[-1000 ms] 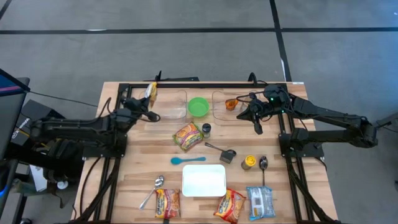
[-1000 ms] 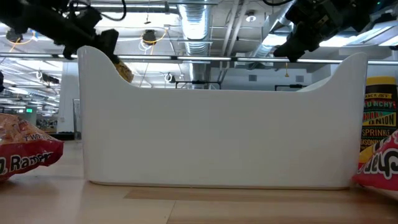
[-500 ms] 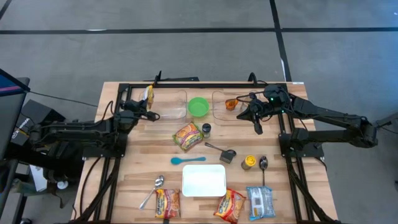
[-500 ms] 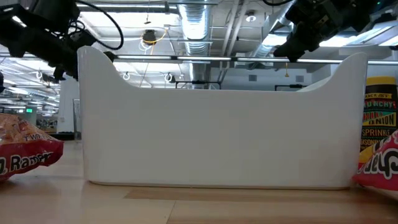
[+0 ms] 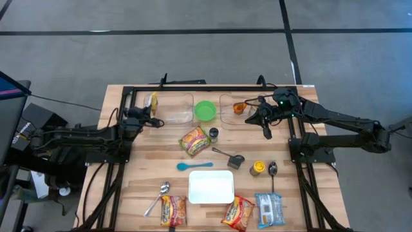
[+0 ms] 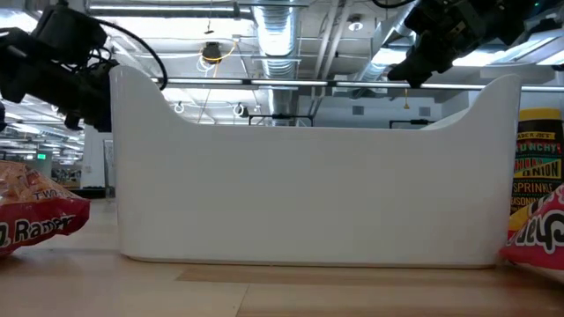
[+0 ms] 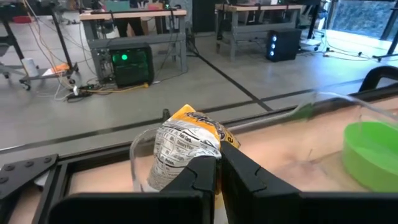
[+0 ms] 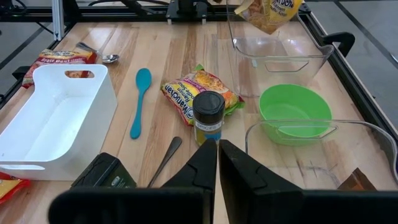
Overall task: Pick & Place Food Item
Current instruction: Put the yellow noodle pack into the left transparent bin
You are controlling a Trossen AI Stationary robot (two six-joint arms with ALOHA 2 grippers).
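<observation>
A yellow and silver food packet (image 7: pixel 186 140) is in my left gripper (image 7: pixel 217 163), which is shut on it. In the high view the packet (image 5: pixel 152 99) is over the left end of a clear container (image 5: pixel 180 111) at the table's far left. The right wrist view shows the packet (image 8: pixel 268 12) above that container's rim (image 8: pixel 280 59). My right gripper (image 8: pixel 217 155) is shut on nothing. It hovers (image 5: pixel 266 131) to the right of a dark shaker (image 5: pixel 213 134). My left gripper pinches the packet's lower end (image 7: pixel 189 163) between its two fingers. The fingers come in about level from the table's left side. The packet stands tilted up beyond the fingertips. Whether it touches the clear container's rim (image 7: pixel 134 155), I cannot tell.
A green bowl (image 5: pixel 205 110) and a second clear container (image 5: pixel 233 108) stand at the far edge. On the table lie a ramen packet (image 5: pixel 195 140), a blue spoon (image 5: pixel 194 165), a black scoop (image 5: pixel 232 158) and a yellow jar (image 5: pixel 257 168). A white bin (image 5: pixel 211 187) and more packets are near the front.
My left gripper has sunk with the packet and drawn a little toward the table's left edge. In the low view the packet has dropped out of sight behind the white bin. My right gripper has kept still.
</observation>
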